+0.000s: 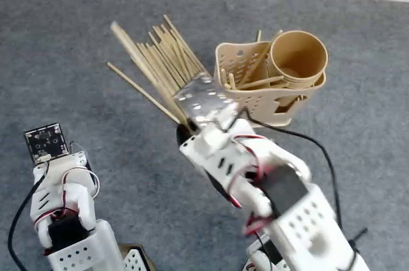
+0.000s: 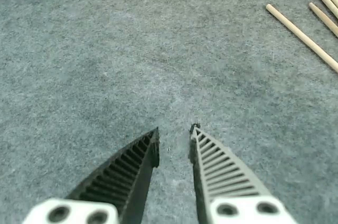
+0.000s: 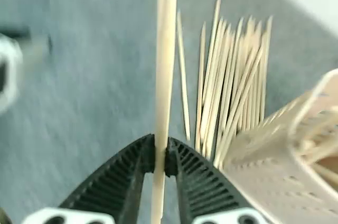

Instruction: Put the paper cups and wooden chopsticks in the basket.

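Many pale wooden chopsticks (image 1: 160,60) lie piled just beside the beige plastic basket (image 1: 275,101) holding the brown paper cups (image 1: 297,57), and the right gripper (image 3: 161,145), pinched tight on two sticks (image 3: 165,76), should lift them clear and tip them in gently, while the left gripper (image 2: 175,129) hangs open.

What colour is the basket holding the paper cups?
Pale beige; the basket shows best in the high view.

White arms (image 1: 291,210), black ribbed left gripper (image 2: 175,129)

Paper cups (image 1: 297,59) in the basket (image 1: 276,103), chopsticks (image 1: 156,60) just left of it (a few inside)
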